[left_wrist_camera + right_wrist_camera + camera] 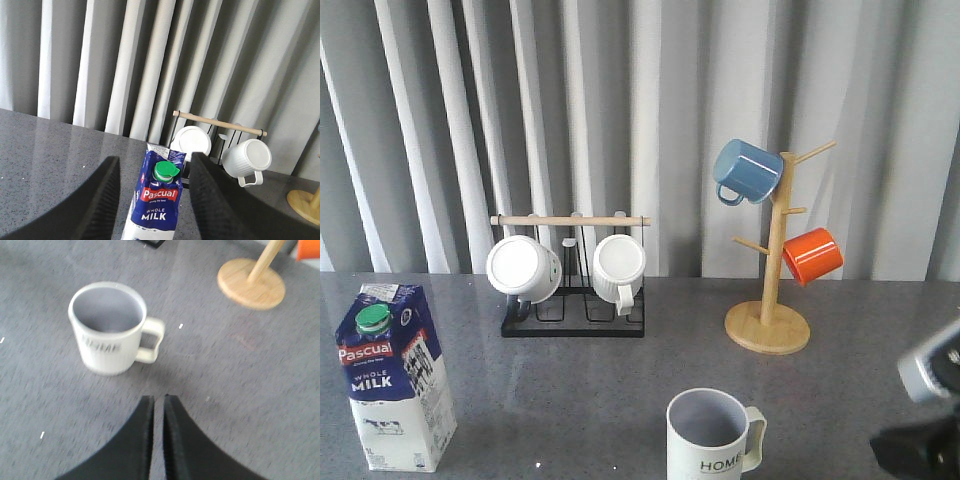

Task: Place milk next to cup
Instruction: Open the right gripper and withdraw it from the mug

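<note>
The milk (392,378) stands upright at the table's front left, a blue-and-white carton with a green cap. In the left wrist view the milk (156,200) stands well beyond the fingertips of my left gripper (156,159), which is open. The cup (711,434), an off-white mug lettered "HOME", stands at the front centre with its handle to the right. My right gripper (158,398) is shut on nothing, above bare table just short of the cup (107,327). The right arm (925,440) shows at the front right corner.
A black rack (573,322) with a wooden bar holds two white ribbed mugs (619,266) behind the milk. A wooden mug tree (769,325) at the back right carries a blue mug (748,171) and an orange mug (812,255). Curtains hang behind.
</note>
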`<state>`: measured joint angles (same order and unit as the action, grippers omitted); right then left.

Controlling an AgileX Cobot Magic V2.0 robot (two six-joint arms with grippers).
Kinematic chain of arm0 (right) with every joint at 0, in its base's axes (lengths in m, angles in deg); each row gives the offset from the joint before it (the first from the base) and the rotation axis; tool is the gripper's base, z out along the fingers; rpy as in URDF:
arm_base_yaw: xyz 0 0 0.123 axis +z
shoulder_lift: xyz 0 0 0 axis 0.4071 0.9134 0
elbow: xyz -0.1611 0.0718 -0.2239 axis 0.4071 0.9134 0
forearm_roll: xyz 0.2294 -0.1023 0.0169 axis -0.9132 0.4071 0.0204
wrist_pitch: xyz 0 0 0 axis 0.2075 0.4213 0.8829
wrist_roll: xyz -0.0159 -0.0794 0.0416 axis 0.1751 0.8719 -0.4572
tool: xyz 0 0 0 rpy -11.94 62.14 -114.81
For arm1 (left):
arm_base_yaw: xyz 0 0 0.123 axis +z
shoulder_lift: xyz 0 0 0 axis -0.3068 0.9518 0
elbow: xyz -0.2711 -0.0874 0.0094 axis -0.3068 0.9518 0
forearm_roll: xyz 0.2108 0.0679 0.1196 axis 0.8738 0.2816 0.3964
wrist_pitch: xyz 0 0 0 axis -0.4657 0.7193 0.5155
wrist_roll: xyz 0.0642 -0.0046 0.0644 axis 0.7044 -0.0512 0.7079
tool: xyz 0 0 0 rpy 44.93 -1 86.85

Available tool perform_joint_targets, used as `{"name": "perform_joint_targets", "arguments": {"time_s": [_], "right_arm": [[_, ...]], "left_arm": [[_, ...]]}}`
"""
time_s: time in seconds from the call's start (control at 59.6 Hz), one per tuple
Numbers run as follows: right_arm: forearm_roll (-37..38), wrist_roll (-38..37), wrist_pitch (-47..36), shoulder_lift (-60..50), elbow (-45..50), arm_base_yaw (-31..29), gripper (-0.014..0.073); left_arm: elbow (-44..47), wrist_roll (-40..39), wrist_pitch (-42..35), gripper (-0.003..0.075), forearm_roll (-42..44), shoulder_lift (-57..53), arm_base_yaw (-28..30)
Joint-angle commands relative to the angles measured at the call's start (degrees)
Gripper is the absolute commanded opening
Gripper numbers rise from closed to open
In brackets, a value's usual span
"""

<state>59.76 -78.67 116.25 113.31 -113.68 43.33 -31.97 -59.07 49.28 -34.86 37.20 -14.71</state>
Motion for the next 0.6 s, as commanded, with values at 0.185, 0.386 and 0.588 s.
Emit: {"name": "perform_joint_targets", "arguments": {"time_s": [0.185,0.386,0.588], "right_arm": [[-0.2,1.5,-2.8,-15.1,18.3,-0.1,-0.0008],[-0.2,1.3,-2.5,-19.6,22.2,-0.1,-0.0008],[-0.1,1.3,-3.0,-19.9,22.2,-0.1,-0.0008]], "left_arm": [[-1.8,0.0,-0.2,0.033,-0.7,0.6,0.0],[-4.4,2.9,2.8,0.0426,-4.7,1.6,0.0],[-12.9,13.6,9.4,0.0551,-12.7,6.6,0.0]]}}
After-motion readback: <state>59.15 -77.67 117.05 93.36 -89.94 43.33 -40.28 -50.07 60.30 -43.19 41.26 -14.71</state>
